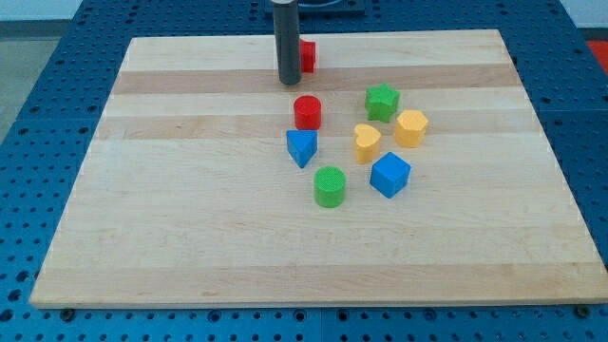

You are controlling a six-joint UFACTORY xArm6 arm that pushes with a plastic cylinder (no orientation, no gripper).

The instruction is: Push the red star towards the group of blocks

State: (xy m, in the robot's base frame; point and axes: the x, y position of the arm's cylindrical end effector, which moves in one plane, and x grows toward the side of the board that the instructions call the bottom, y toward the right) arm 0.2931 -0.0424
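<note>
1. Surface: a pale wooden board [190,237] lies on a blue perforated bench [38,95]; the board is the working area.
2. Rod: my tip [289,83] stands toward the view's top from the red cylinder [307,112], apart from it. It has no jaws and holds nothing; it can only push.
3. Group, placed from the red cylinder: blue cube [390,175] lower right; green cylinder [330,186] below; blue triangle [301,147] just below, close; green star [382,102], yellow heart [367,142] and yellow hexagon [411,127] to the view's right.
4. Red star [308,56]: above the red cylinder, just right of the rod and partly hidden; contact cannot be told.
5. Judgement: the star lies outside the group, so the tip must get above it to push it down.
</note>
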